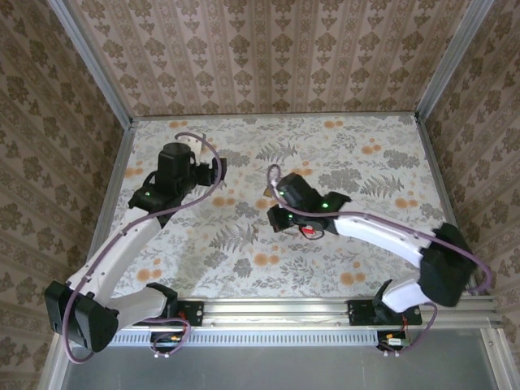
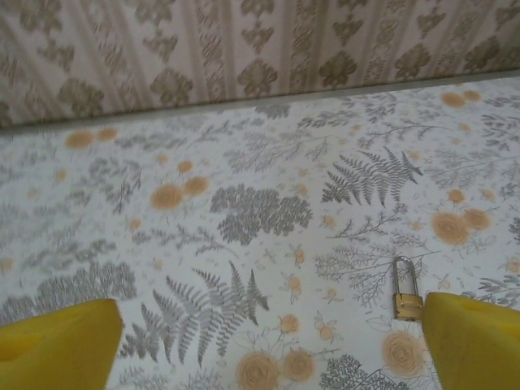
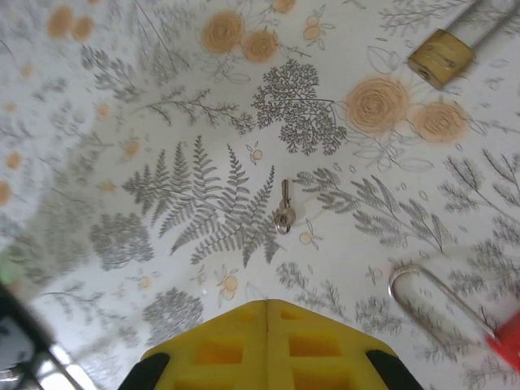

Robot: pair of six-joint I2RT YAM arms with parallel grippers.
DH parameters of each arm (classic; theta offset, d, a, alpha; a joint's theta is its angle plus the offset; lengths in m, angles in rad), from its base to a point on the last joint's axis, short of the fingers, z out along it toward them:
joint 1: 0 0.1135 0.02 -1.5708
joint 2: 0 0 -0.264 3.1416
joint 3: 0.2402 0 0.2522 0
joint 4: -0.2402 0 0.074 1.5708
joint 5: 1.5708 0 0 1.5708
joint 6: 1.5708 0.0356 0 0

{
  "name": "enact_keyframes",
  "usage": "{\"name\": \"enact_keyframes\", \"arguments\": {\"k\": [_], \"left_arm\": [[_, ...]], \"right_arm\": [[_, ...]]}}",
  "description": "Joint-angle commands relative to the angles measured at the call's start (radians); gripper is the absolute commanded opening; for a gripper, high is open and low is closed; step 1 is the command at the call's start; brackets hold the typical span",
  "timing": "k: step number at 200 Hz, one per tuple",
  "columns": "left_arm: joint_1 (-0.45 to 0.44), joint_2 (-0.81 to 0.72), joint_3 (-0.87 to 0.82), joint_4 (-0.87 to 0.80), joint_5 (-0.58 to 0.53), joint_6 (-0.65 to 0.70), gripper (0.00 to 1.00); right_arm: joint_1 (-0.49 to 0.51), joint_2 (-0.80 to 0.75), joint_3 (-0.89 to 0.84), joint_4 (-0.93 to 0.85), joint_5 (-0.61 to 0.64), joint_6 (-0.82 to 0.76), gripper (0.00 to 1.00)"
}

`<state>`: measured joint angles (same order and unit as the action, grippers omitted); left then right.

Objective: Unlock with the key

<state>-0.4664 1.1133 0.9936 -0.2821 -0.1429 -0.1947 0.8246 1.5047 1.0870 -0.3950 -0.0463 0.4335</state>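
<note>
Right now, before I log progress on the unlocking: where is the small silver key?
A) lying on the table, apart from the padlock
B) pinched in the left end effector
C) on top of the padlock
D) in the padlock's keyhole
A: the key lies flat on the table, clear of the padlock and just ahead of the shut right end effector.

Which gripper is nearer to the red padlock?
Right. The shut right gripper sits just beside the red padlock, which lies off to one side of its fingertips. The open left gripper stands well away to the padlock's left.
</note>
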Motion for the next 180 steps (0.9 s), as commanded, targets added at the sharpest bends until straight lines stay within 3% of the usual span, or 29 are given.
{"name": "enact_keyframes", "arguments": {"k": [1, 67, 180], "left_arm": [[0.003, -0.057, -0.033, 0.067, 0.011, -0.086, 0.98], [0.054, -0.064, -0.037, 0.077, 0.035, -0.092, 0.99], [0.089, -0.043, -0.045, 0.087, 0.078, -0.114, 0.99]], "right_arm": [[0.038, 0.137, 0.117, -0.066, 0.101, -0.105, 0.00], [0.071, 0.382, 0.287, -0.116, 0.098, -0.125, 0.06], [0.075, 0.487, 0.308, -0.132, 0.068, -0.134, 0.12]]}}
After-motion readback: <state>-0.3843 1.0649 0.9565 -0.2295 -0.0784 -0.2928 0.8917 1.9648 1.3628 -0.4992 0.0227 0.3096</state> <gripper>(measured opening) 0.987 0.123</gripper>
